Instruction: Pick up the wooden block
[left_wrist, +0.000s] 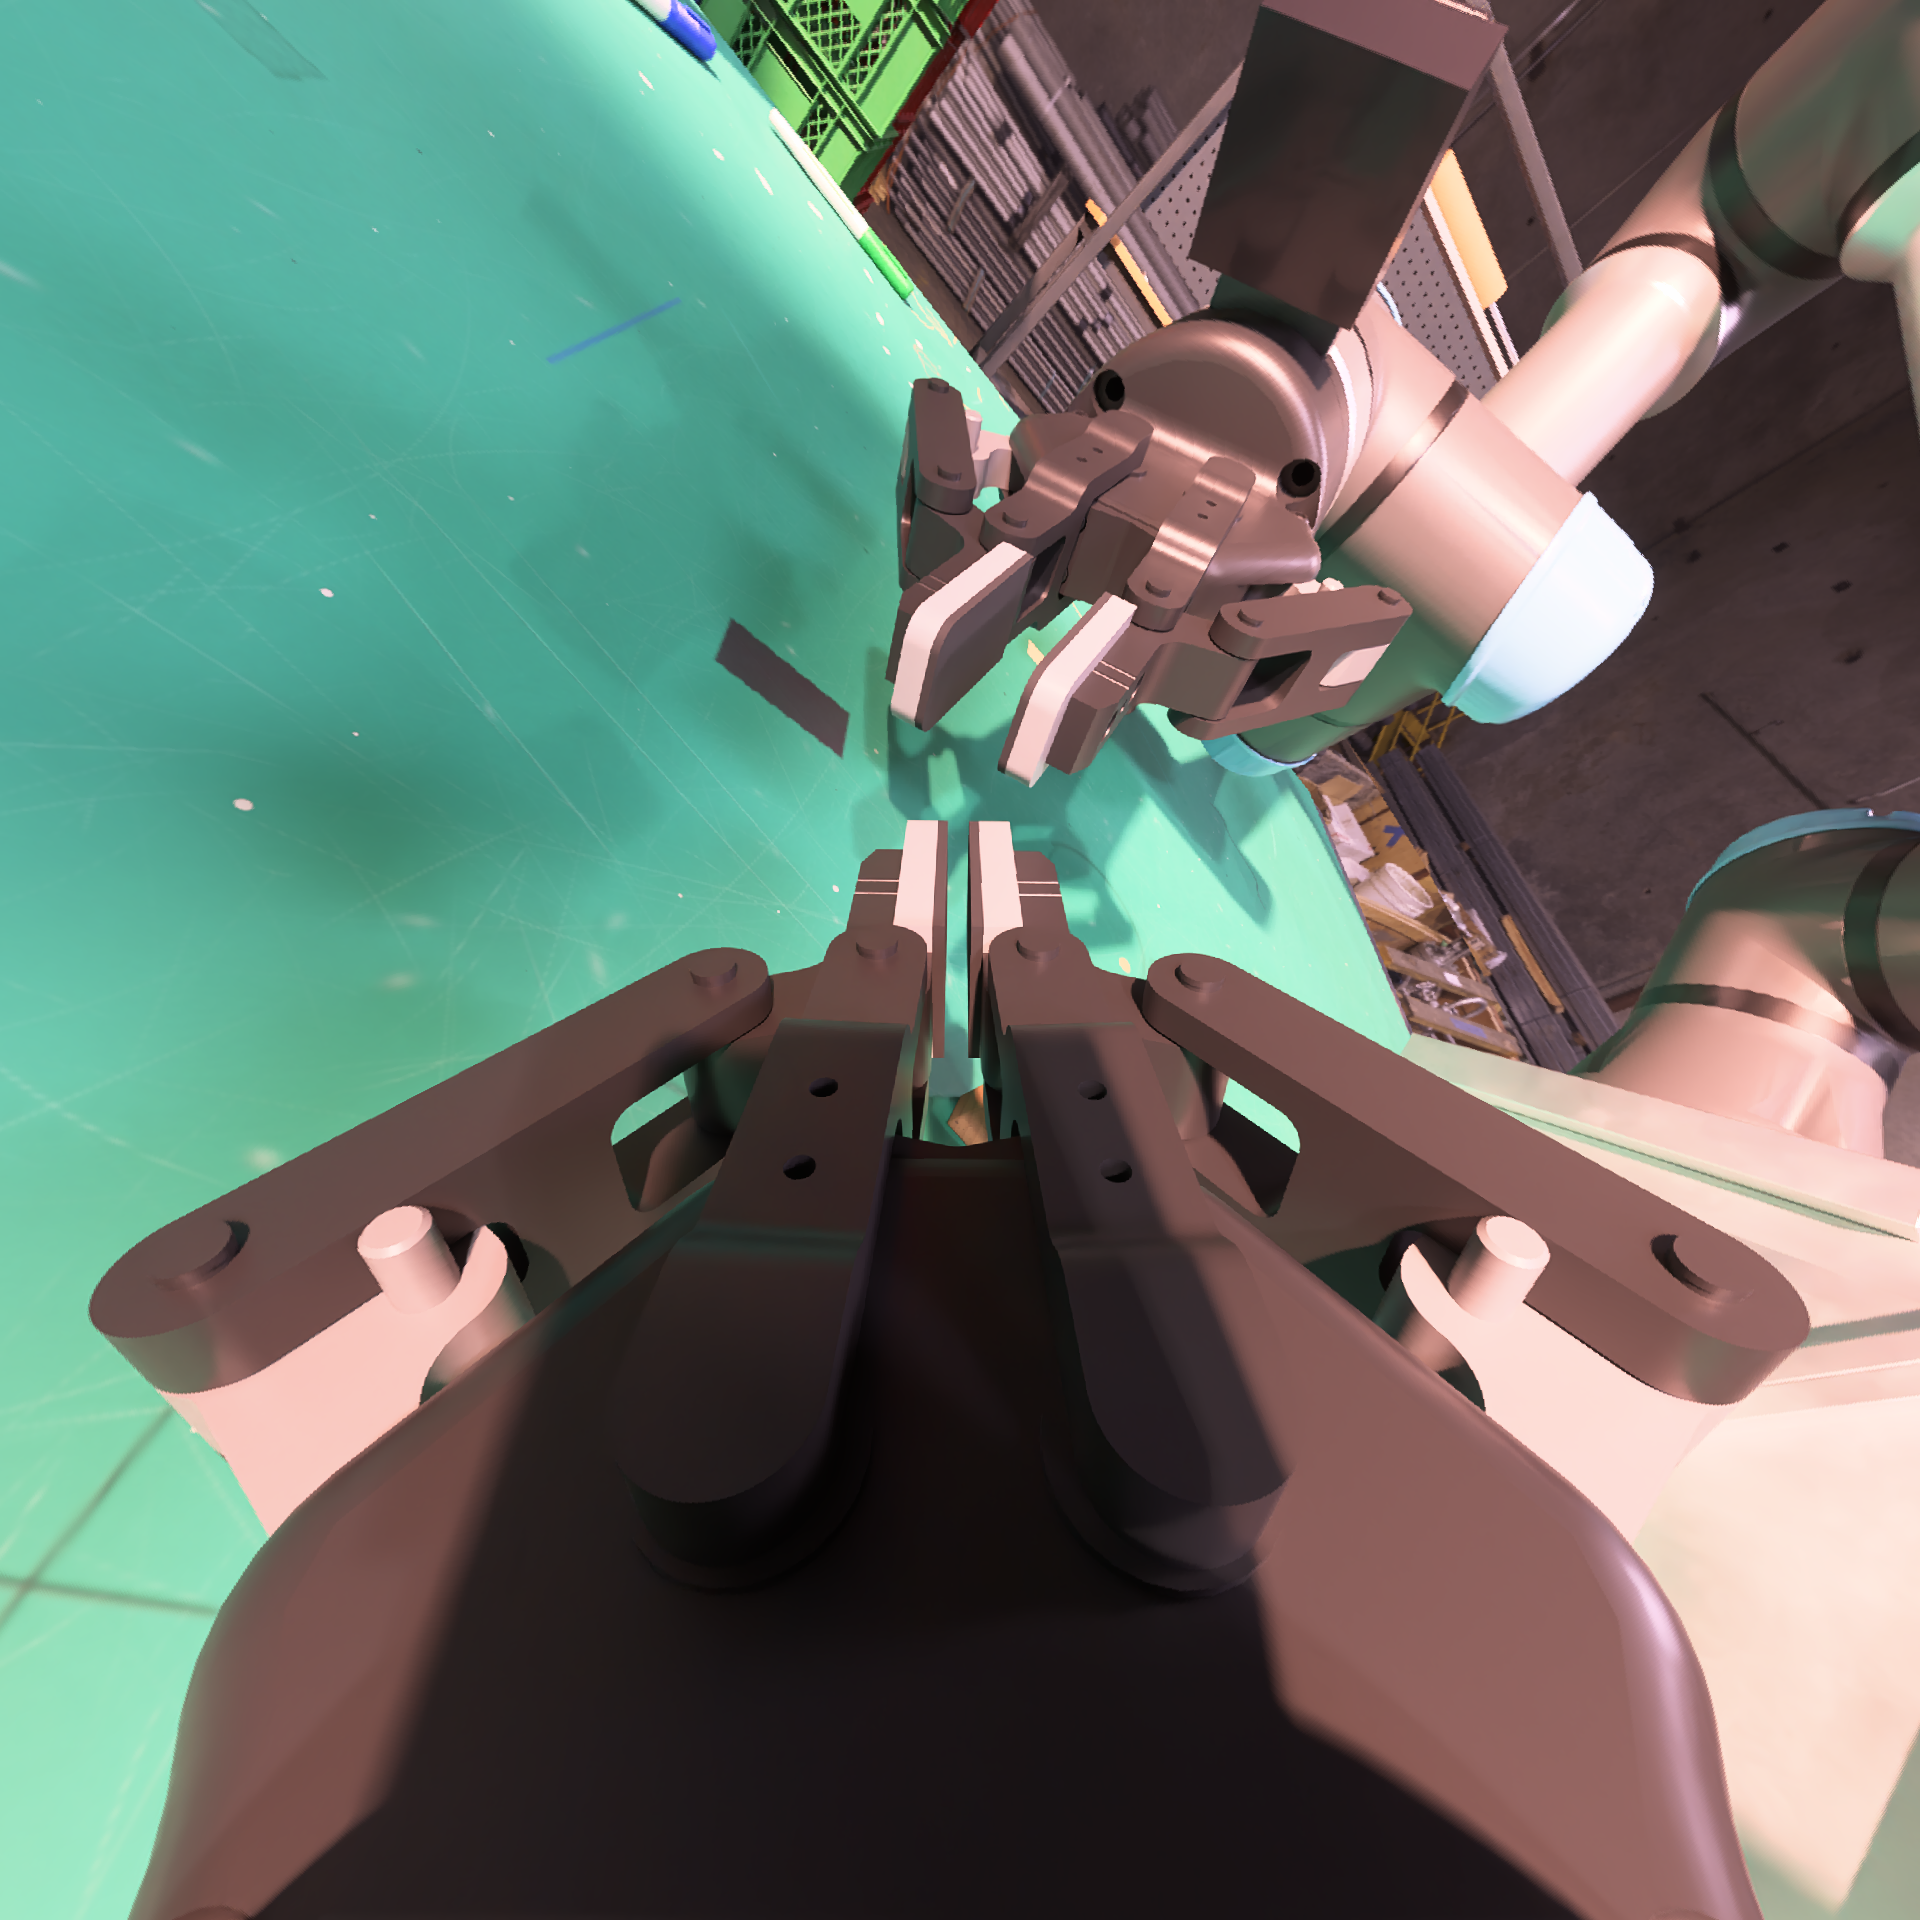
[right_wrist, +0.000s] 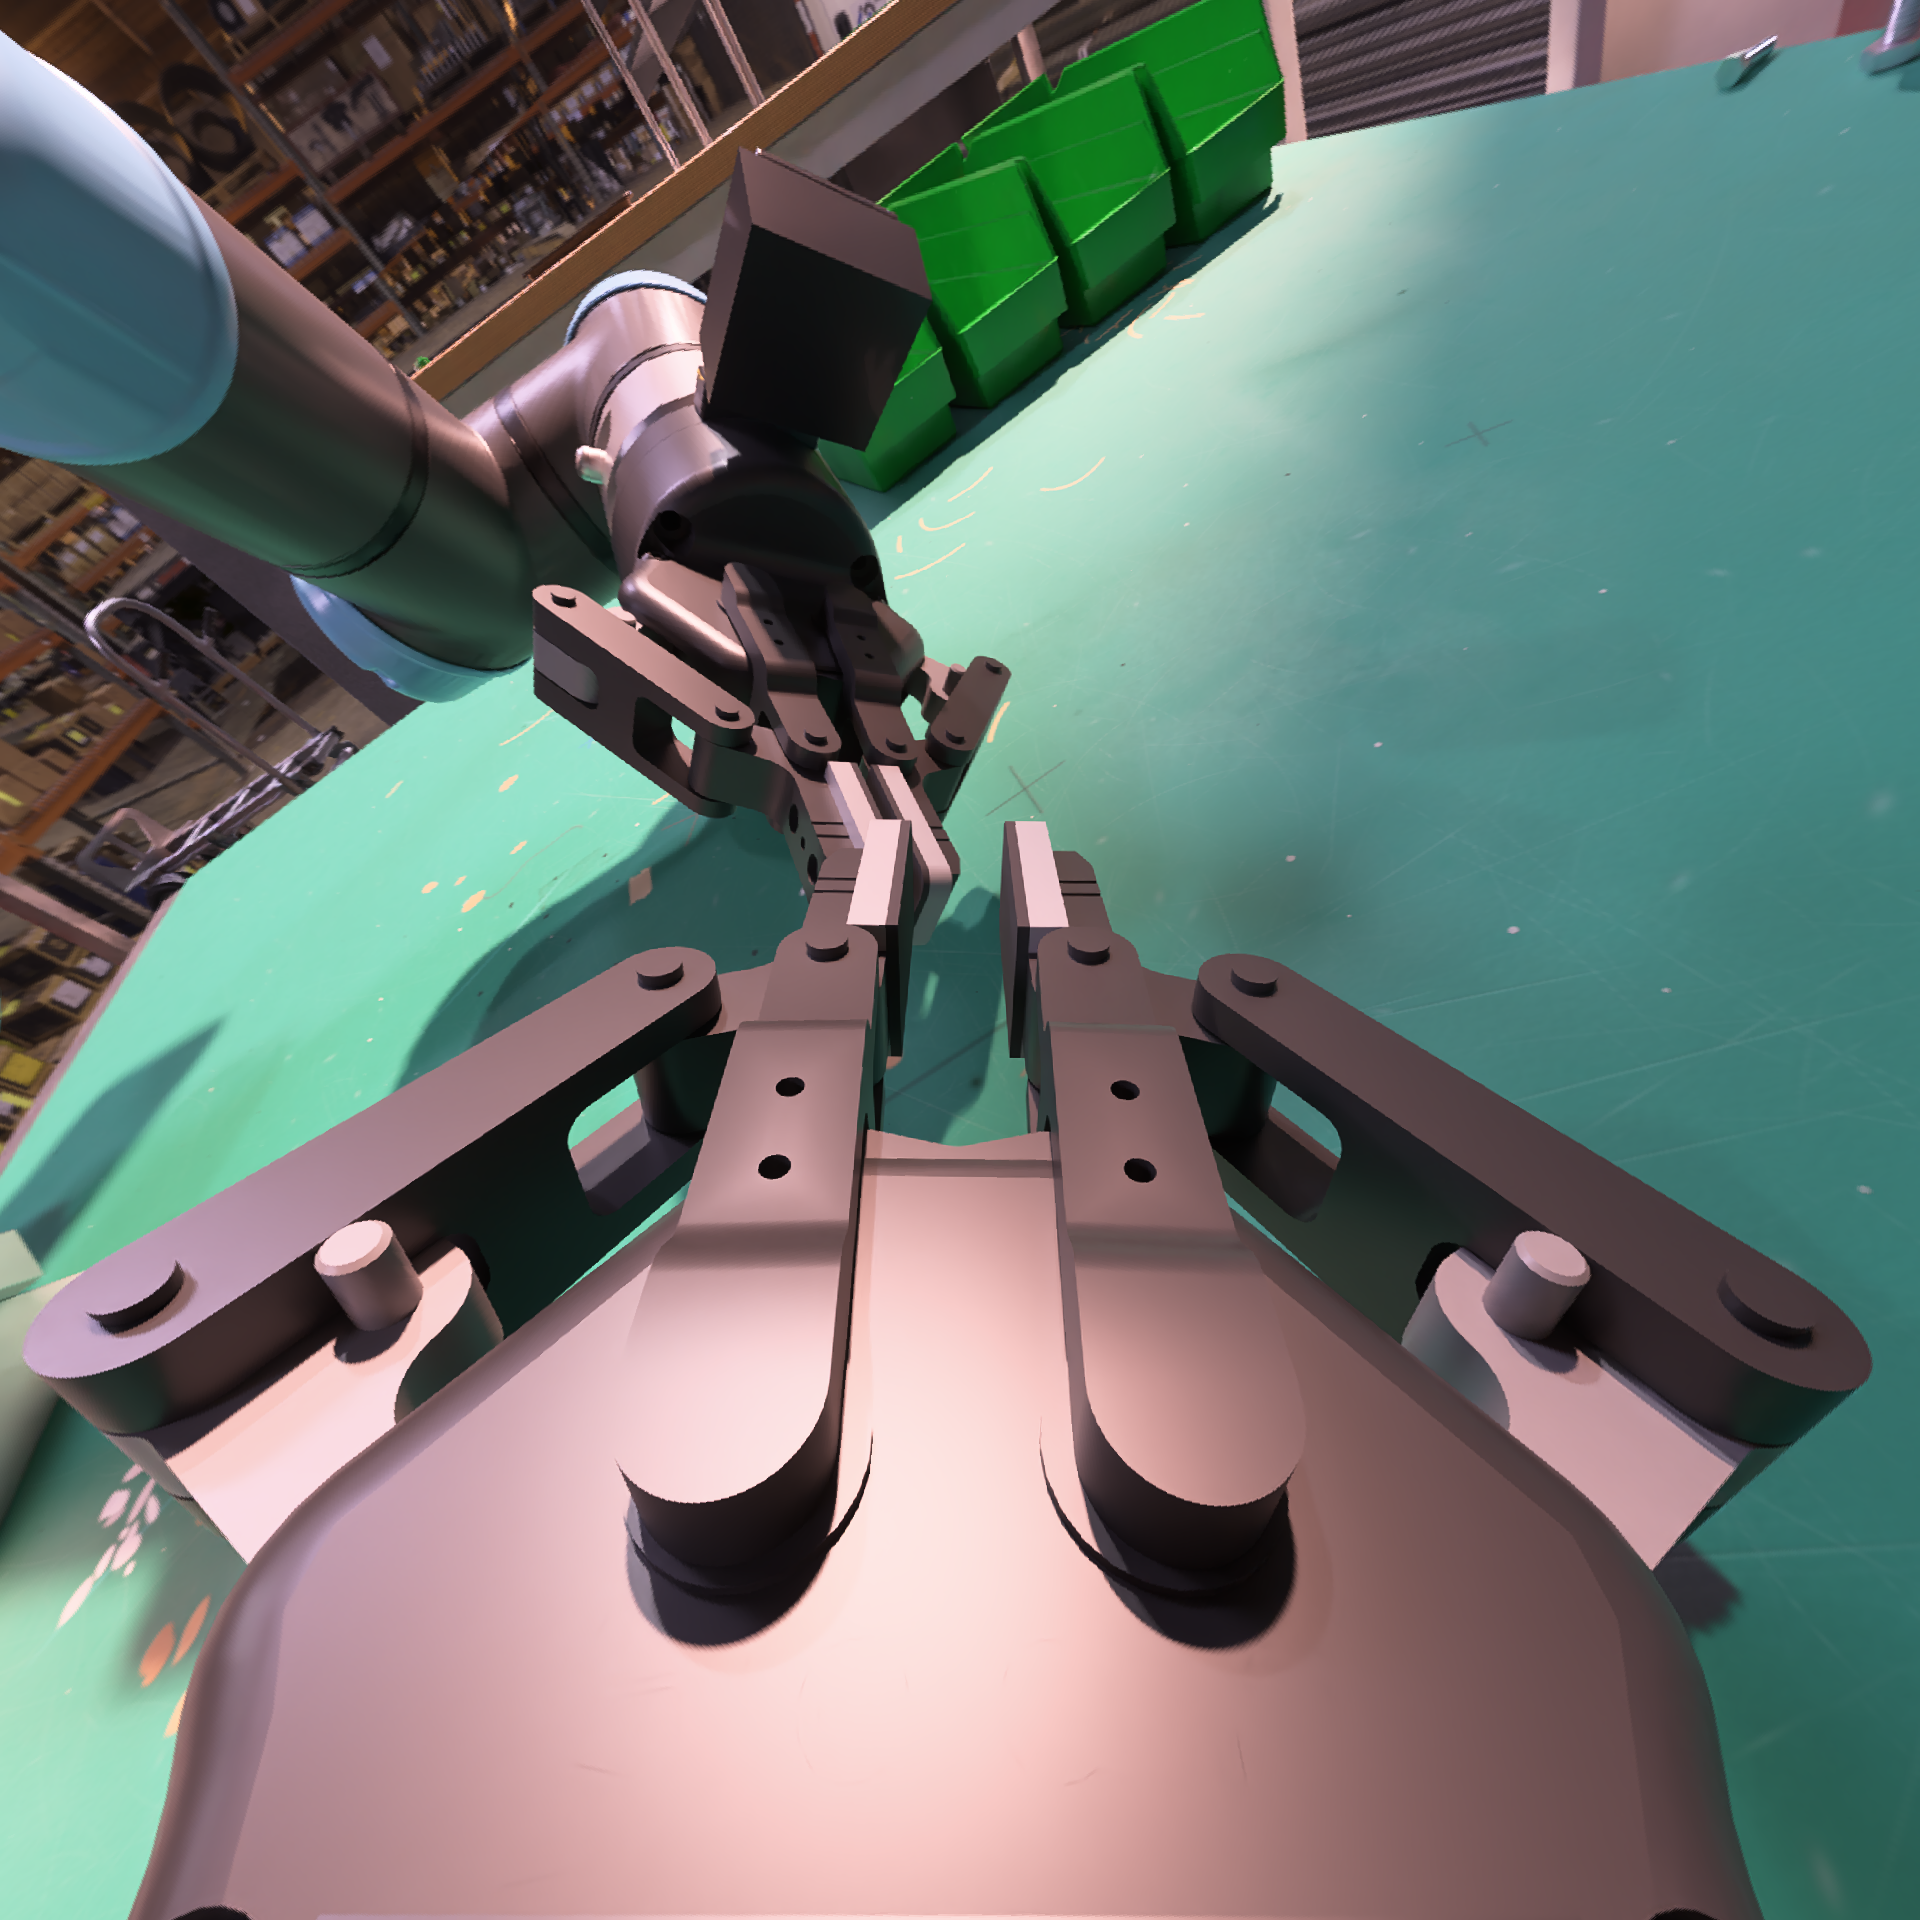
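The left gripper (left_wrist: 958, 862) is seen nearly clenched on nothing. The right gripper (right_wrist: 956, 873), at 1 o'clock, is parted and empty. Bare green table (left_wrist: 312, 623) is left at 9 o'clock.

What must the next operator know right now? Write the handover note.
Left two-finger gripper: nearly shut, thin gap, nothing seen in it.
Right two-finger gripper: open, empty, tips close to the left one's, above the scratched green table mat.
Wooden block: not clearly in view; a small tan piece on the mat may be it, too small to tell.
Done: no grasp visible.
Left: find, grip and lift the block.
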